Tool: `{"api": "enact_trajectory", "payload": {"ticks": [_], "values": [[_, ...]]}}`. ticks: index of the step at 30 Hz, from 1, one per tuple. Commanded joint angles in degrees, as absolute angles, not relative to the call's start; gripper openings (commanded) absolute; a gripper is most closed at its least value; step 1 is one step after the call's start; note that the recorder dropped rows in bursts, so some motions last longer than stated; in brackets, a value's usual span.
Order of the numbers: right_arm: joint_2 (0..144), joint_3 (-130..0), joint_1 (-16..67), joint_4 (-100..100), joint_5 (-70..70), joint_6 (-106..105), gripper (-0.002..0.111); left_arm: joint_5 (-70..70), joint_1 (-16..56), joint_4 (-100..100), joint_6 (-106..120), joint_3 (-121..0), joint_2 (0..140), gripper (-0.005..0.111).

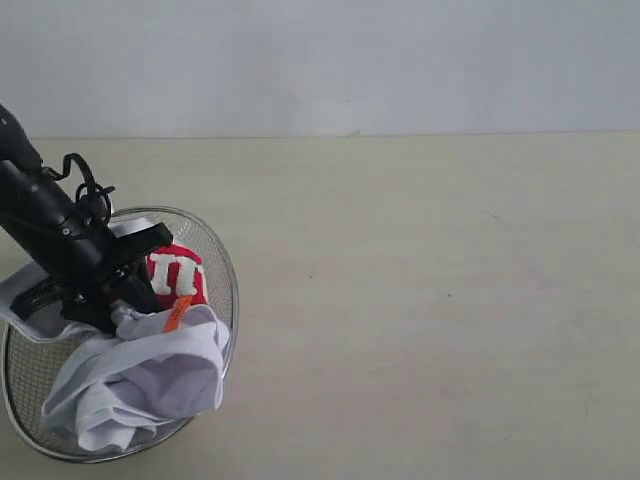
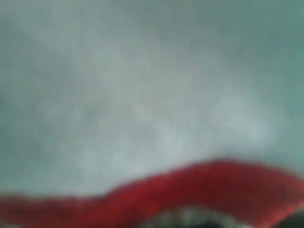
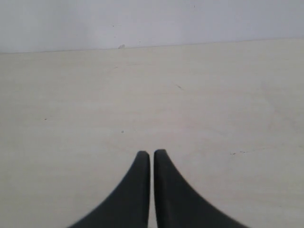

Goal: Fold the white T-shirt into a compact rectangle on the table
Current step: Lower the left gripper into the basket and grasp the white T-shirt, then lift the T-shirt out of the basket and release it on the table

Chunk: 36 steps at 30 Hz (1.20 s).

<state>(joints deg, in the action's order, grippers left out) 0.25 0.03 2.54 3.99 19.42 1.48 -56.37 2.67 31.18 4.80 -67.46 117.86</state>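
The white T-shirt [image 1: 150, 375] lies crumpled in a round wire-mesh basket [image 1: 226, 262] at the near left of the table [image 1: 420, 300]. Its red lettering [image 1: 178, 272] and small orange tag [image 1: 177, 312] show on top. My left gripper [image 1: 120, 305] is pushed down into the cloth, and its fingertips are hidden. The left wrist view is only a blur of white T-shirt cloth [image 2: 142, 95] and red print [image 2: 213, 185]. My right gripper [image 3: 152, 153] is shut on nothing above the bare table [image 3: 142, 85]; it is outside the exterior view.
A pale wall [image 1: 320, 60] runs behind the table's far edge. The basket sits close to the near left corner, with part of the shirt hanging over its left rim [image 1: 18, 300].
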Motion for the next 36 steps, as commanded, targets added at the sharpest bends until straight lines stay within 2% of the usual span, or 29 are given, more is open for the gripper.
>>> {"api": "enact_trajectory", "payload": {"ticks": [1,11,20,22,25,29,36], "values": [[0.00,0.00,2.31,4.12,19.13,1.15,0.000,-51.25,3.22,31.72,14.06,-65.39,121.85,0.004],[0.00,0.00,2.31,4.12,19.13,1.15,0.000,-48.06,3.22,31.90,14.82,-65.39,108.70,0.004],[0.00,0.00,2.31,4.12,19.13,1.15,0.000,-46.94,3.22,33.69,18.35,-65.39,89.16,0.004],[0.00,0.00,2.31,4.12,19.13,1.15,0.000,-47.19,3.22,37.87,22.61,-65.39,83.97,0.004],[0.00,0.00,2.31,4.12,19.13,1.15,0.000,-51.32,3.22,56.30,32.05,-65.39,78.56,0.004],[0.00,0.00,2.31,4.12,19.13,1.15,0.000,-54.65,6.70,69.22,36.15,-65.44,78.52,0.004],[0.00,0.00,2.31,4.12,19.13,1.15,0.000,-54.35,14.86,70.44,36.98,-68.39,88.71,0.004]]}}
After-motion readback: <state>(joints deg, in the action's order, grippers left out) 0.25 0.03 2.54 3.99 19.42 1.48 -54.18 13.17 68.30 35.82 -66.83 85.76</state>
